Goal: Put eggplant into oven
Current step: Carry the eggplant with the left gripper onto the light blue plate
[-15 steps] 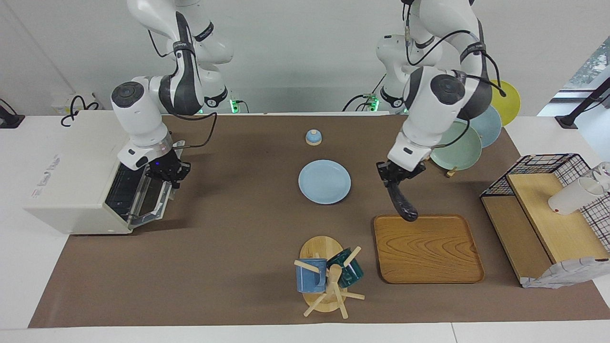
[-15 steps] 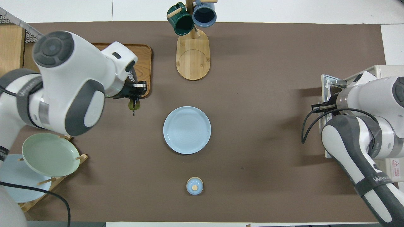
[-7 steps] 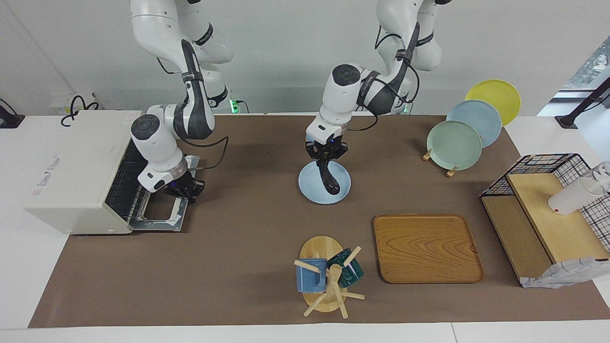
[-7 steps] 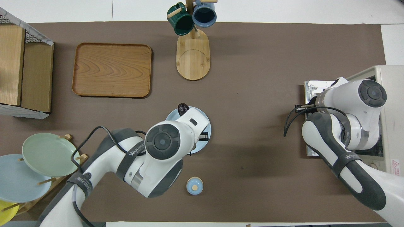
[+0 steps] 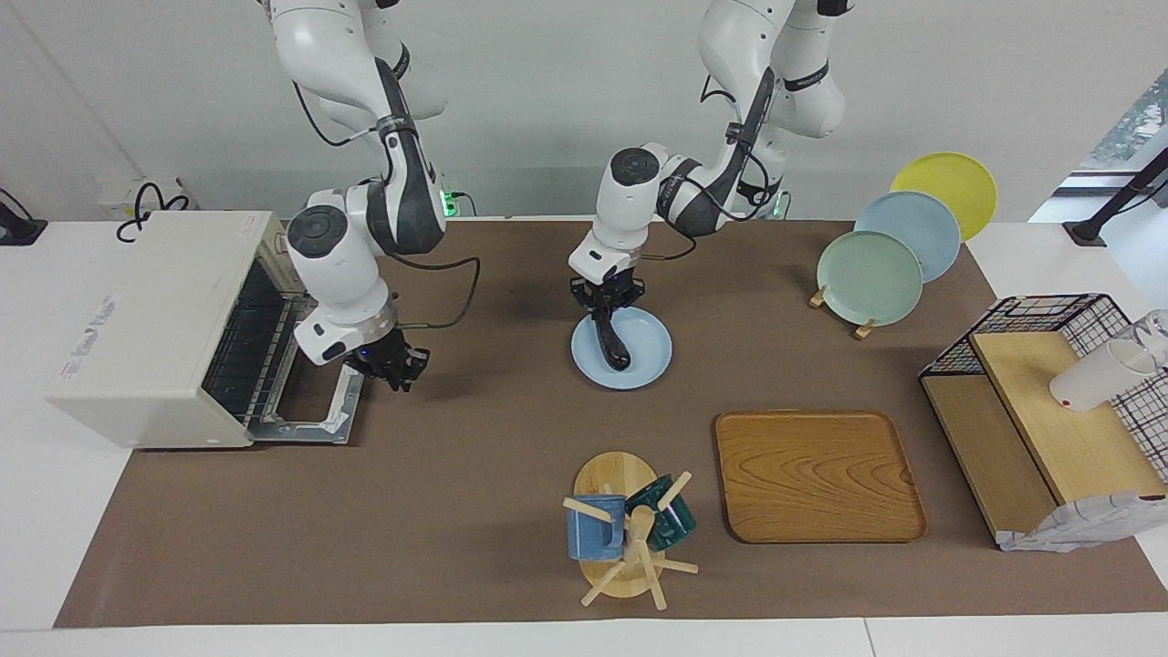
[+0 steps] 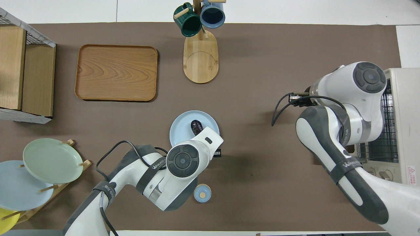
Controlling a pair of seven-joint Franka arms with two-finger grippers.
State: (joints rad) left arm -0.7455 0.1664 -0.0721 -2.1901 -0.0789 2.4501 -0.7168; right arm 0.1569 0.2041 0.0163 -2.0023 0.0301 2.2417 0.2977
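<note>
Now the left tool (image 5: 606, 301) clamps the eggplant (image 5: 613, 342) on the plate (image 5: 650, 351).

Place: a robot lab staged as a kitchen.
Robots: two arms (image 5: 383, 137) mounted at a white table (image 5: 55, 538).
Kitchen props: oven (image 5: 137, 328), plates on a rack (image 5: 867, 274), mug tree (image 5: 625, 538), tray (image 5: 817, 474) on a brown mat (image 5: 411, 502).
Backdrop: plain white wall (image 5: 547, 91), loose cables (image 5: 146, 205).
</note>
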